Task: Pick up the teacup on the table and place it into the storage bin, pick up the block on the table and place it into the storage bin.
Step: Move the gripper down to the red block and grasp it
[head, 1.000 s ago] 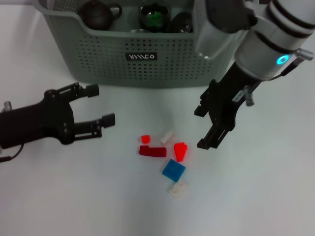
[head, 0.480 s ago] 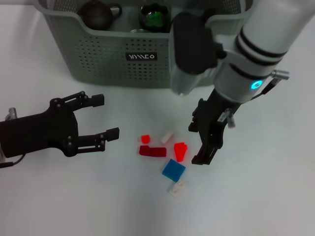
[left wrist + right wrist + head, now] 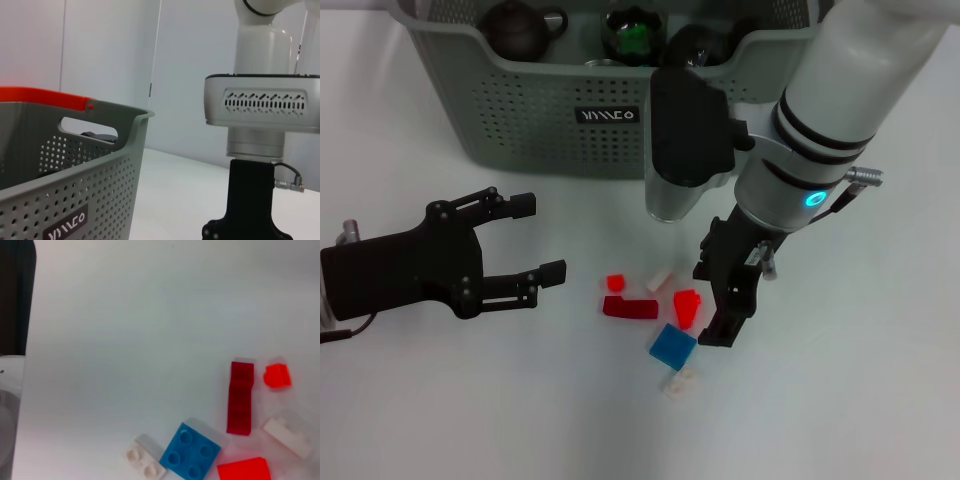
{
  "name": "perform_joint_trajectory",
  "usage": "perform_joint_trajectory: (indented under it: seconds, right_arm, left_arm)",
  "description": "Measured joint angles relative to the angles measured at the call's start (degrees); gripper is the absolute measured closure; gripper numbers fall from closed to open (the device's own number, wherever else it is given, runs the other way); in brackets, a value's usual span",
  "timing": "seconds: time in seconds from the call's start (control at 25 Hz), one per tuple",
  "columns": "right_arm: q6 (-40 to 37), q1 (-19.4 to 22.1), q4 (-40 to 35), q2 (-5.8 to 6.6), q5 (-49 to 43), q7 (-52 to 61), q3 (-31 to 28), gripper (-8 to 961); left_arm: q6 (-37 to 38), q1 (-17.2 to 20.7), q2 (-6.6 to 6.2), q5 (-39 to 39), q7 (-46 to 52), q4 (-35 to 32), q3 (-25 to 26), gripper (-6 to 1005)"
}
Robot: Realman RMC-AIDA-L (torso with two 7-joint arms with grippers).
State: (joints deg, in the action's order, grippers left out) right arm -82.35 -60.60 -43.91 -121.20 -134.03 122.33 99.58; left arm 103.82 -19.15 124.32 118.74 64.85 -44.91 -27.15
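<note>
Several small blocks lie loose on the white table: a red-orange block (image 3: 687,307), a blue block (image 3: 673,346), a dark red block (image 3: 629,307), a small red one (image 3: 615,283) and two whitish ones. The right wrist view shows the same blocks, with the blue block (image 3: 191,452) and the dark red block (image 3: 240,397) among them. My right gripper (image 3: 715,303) hangs open just right of the red-orange block and holds nothing. Left of the blocks, my left gripper (image 3: 536,238) is open and empty. The storage bin (image 3: 608,140) stands behind them. A dark teacup (image 3: 633,35) with something green in it sits inside the bin.
A dark teapot (image 3: 520,25) and another dark vessel (image 3: 692,45) are also in the bin. In the left wrist view the storage bin (image 3: 75,200) is close on one side and the right arm (image 3: 260,115) stands opposite. White table surrounds the blocks.
My right arm has swung left and down, bringing its gripper close beside the red-orange block. The left gripper has drifted slightly right. The blocks have not moved.
</note>
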Motion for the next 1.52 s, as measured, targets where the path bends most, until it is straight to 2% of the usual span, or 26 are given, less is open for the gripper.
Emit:
perform_joint_trajectory:
  seconds: [0.24,0.68,0.88,1.52]
  right_arm:
    - [2.0,0.4,0.2,0.0,0.6,0.7,1.0,76]
    - [4.1,0.5,0.9,-0.17,1.9,1.0,2.7,185]
    - [5.5,0.5,1.7,-0.21,2.2,1.0,4.2,312]
    - [7.2,0.5,2.1,-0.27,2.6,1.0,4.5,312]
  left_arm:
    - [0.0,-0.1,0.02,0.0,0.1,0.2,0.3,125]
    - [0.0,0.3,0.04,0.0,-0.1,0.6,0.5,125]
    - [0.0,0.3,0.1,0.0,-0.1,0.7,0.5,125]
    - [-0.5,0.3,0.13,0.0,-0.2,1.3,0.6,126]
